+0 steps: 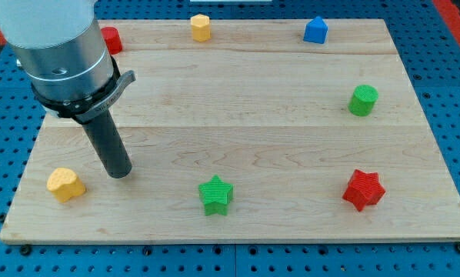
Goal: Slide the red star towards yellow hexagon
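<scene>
Red star at the desk's lower right

The ridged, five-pointed red star [364,189] sits far from the yellow hexagon [201,27] at the view's top; my tip [119,173], a bare rod end effector without jaws, stands near the yellow heart [65,184].

A pale wooden board [276,115] fills most of the frame, its planks running left to right with thin seams between them and fine grain showing. Even, soft light falls on it, with only faint shadows. Around the board lies a blue metal surface [453,115] dotted with rows of small round holes, visible along the left edge, the right edge and the bottom of the frame. At the upper right corner a strip of red [459,14] shows.
</scene>
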Tool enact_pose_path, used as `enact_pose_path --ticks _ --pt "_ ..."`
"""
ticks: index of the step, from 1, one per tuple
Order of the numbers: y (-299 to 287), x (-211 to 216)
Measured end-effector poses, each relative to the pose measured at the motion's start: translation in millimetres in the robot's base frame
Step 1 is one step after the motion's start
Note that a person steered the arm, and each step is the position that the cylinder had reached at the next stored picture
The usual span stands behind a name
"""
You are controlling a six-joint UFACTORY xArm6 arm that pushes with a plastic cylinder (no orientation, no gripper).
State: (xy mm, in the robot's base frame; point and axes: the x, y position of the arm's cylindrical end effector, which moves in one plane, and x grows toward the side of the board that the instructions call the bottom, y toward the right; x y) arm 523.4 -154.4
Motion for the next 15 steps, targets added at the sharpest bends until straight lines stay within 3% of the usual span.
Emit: enact_pose_path --ticks 2,3,4,5,6,7,8,9,10,12,13,14,15 --pt "-12 -13" --pt "29 -42" --pt "171 -43" --pt "281 -65" --pt "380 -51" --pt "412 13" --pt "357 51" --pt "291 26" --pt "293 1" --pt "373 49" --pt "298 61" --pt "223 32" --pt "226 -25"
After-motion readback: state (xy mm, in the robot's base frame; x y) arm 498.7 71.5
